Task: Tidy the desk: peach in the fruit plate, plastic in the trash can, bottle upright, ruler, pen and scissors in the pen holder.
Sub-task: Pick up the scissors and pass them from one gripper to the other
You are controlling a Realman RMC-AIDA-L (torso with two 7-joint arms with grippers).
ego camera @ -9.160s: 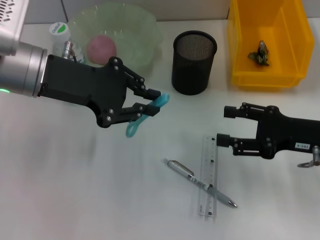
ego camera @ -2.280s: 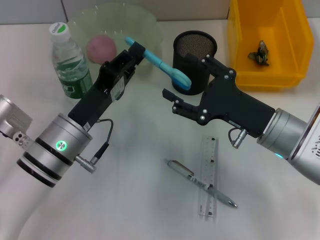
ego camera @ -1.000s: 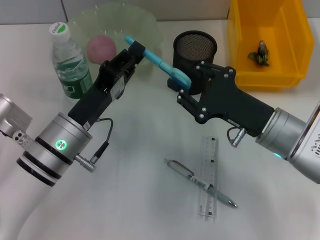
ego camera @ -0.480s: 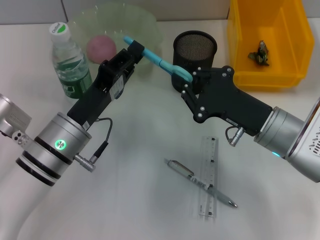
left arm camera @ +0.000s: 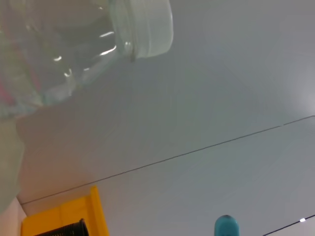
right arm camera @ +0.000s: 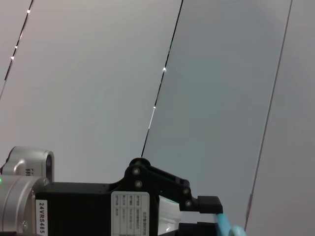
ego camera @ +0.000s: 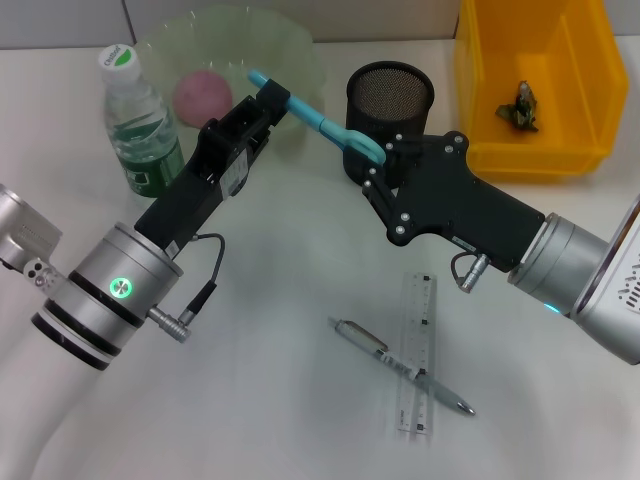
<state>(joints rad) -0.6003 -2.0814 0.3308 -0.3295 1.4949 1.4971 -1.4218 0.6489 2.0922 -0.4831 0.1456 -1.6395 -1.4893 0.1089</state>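
Nearest on the white bench (ego camera: 250, 400) a pen (ego camera: 400, 367) lies slantwise across a clear ruler (ego camera: 417, 355). Farther back stand a black mesh pen holder (ego camera: 390, 100) and, to its right, a yellow trash can (ego camera: 535, 85) with a dark scrap of plastic (ego camera: 521, 107) inside. At the far left a bottle (ego camera: 140, 125) stands upright just beside a pale green fruit plate (ego camera: 290, 55) that holds the peach (ego camera: 203, 97). Both arms reach in from the near corners and meet in the air in front of the pen holder. The left end effector (ego camera: 268, 104) is clamped on the blade end of the teal scissors (ego camera: 318, 123), held clear of the bench. The right end effector (ego camera: 372, 160) has its fingers together around the handle end.
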